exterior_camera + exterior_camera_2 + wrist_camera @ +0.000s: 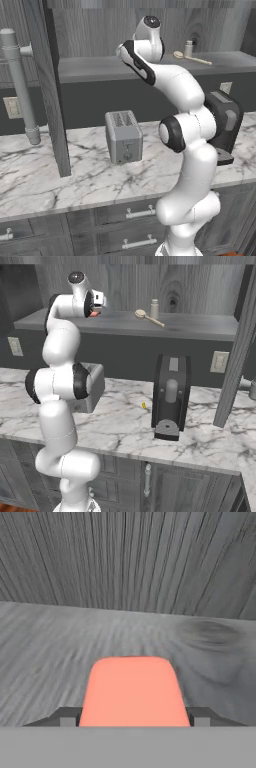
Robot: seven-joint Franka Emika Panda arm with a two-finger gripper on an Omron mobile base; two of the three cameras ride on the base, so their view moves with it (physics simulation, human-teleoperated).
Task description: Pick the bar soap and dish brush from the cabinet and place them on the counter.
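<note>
Marble table [75,175] in the foreground carries a toaster [124,136] and a dark coffee machine [171,396]; open cabinet [200,286] above it, grey shelf [200,328] at the back.

Hand view: soap [134,692] sits squarely between the two finger tips, which flank its left and right edges. End effector [134,719] has closed in to the bar's width and looks to be gripping it (contact itself is hard to confirm at the frame's bottom). Right base view shows a sliver of orange-red at the hand.

Step in hand, as I judge it: lifting the soap off the shelf. Best done by raising slightly first, then drawing straight back out, clear of the shelf edge, before descending to the table.

Arm pose: stacked upright, elbow high, wrist bent forward so the hand reaches level into the cabinet's left part.

Brush [148,318] lies further right on the shelf, beside a small bottle [154,308], untouched.
</note>
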